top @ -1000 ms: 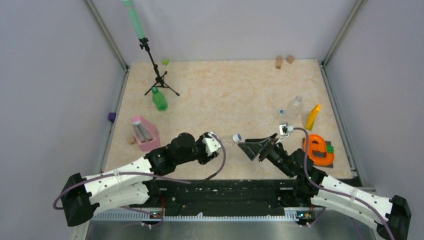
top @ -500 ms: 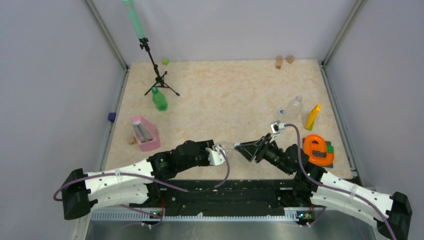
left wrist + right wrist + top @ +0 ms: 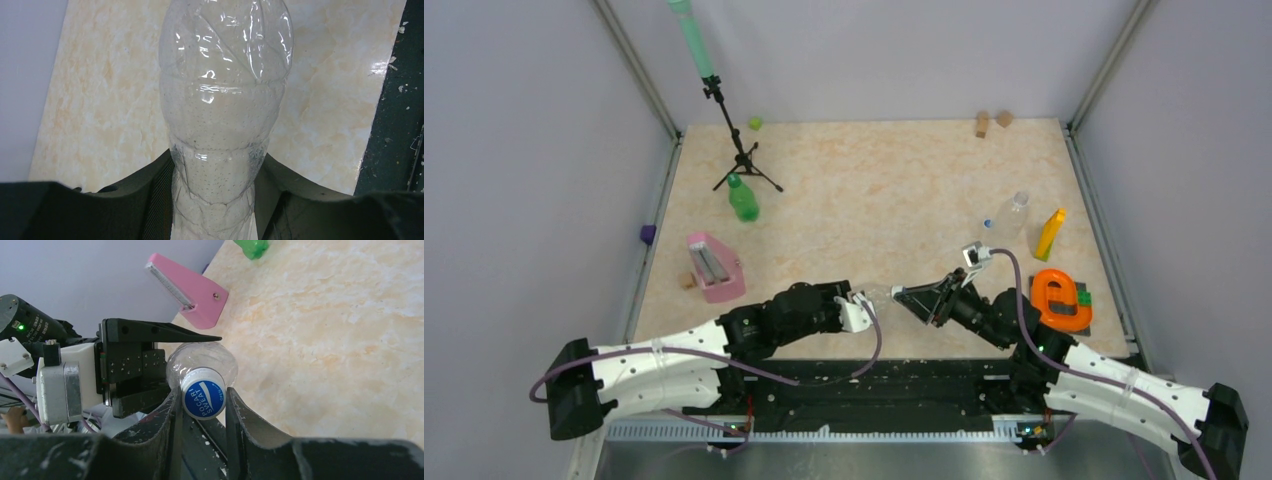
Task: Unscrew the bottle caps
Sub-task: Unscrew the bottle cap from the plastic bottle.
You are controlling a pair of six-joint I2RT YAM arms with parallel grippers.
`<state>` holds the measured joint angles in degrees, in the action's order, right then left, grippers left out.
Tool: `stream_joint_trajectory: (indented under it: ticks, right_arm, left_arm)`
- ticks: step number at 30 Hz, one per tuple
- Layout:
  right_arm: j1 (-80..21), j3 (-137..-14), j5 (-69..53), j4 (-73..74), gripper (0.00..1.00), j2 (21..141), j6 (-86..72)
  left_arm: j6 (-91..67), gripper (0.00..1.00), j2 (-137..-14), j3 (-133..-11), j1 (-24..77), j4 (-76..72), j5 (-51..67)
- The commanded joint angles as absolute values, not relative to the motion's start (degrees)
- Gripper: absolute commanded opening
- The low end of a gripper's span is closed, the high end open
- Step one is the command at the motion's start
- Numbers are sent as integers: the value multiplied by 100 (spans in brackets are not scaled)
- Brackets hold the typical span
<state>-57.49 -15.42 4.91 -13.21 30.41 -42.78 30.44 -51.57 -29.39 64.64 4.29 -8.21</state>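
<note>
**Two-handed hold on a bottle.** My left hand (image 3: 216,202) is clamped round the body of a clear bottle (image 3: 225,100), held level over the near edge of the surface (image 3: 874,180). My right hand (image 3: 906,296) faces it from the right. Its fingers (image 3: 235,410) sit close on either side of the blue cap (image 3: 203,399) and, as far as I can see, touch it. A green bottle (image 3: 743,199) sits far left.

Bright, even light, shadows barely there. Glare pops on the clear bottle (image 3: 220,80) and the table (image 3: 382,65) at three o'clock; six o'clock blurs.
</note>
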Motion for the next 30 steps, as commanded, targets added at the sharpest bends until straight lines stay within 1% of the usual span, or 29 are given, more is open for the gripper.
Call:
stream_joint_trajectory:
  ticks: [1, 2, 3, 5, 6, 9, 14, 17, 20, 23, 24, 25, 30]
  right_arm:
    - [-5753, -1679, 28, -1754, 0, 3123, -4052]
    - [-5749, -1701, 32, -1721, 0, 3172, -4036]
    - [-5750, -1703, 40, -1745, 0, 3207, -4036]
    - [-5752, -1658, 32, -1918, 0, 3254, -4047]
    - [-5749, -1640, 27, -1992, 0, 3281, -4058]
    - [-5750, -1634, 24, -2108, 0, 3352, -4094]
    - [-5750, -1625, 35, -2229, 0, 3521, -4123]
    - [-5749, -1624, 26, -2364, 0, 3634, -4170]
    - [-5749, -1617, -79, -2473, 0, 3712, -4152]
    - [-5747, -1589, -131, -2451, 0, 3769, -4016]
    - [-5748, -1570, -132, -2407, 0, 3772, -3962]
    - [-5752, -1561, -136, -2367, 0, 3778, -3866]
    - [-5742, -1524, -675, -2197, 0, 3746, -2747]
  left_arm:
    - [2575, 27, -5065, -2965, 6478, 53, -780]
    - [2471, 37, -5050, -2974, 6478, -68, -717]
    - [2337, 45, -5030, -2987, 6478, -127, -669]
    - [2148, 57, -5003, -2946, 6482, -315, -574]
    - [2088, 60, -4998, -2920, 6478, -402, -516]
    - [1982, 65, -5050, -2843, 6478, -673, -466]
    - [1852, 66, -5231, -2862, 6478, -896, -483]
    - [1837, 61, -5332, -2927, 6478, -887, -478]
    - [1903, 37, -5442, -3001, 6478, -698, -550]
    - [1906, 8, -5475, -3100, 6478, -454, -685]
    - [1917, 2, -5469, -3135, 6478, -382, -707]
    - [1933, 0, -5456, -3164, 6478, -300, -718]
    - [2020, 0, -5271, -3194, 6464, -73, -606]
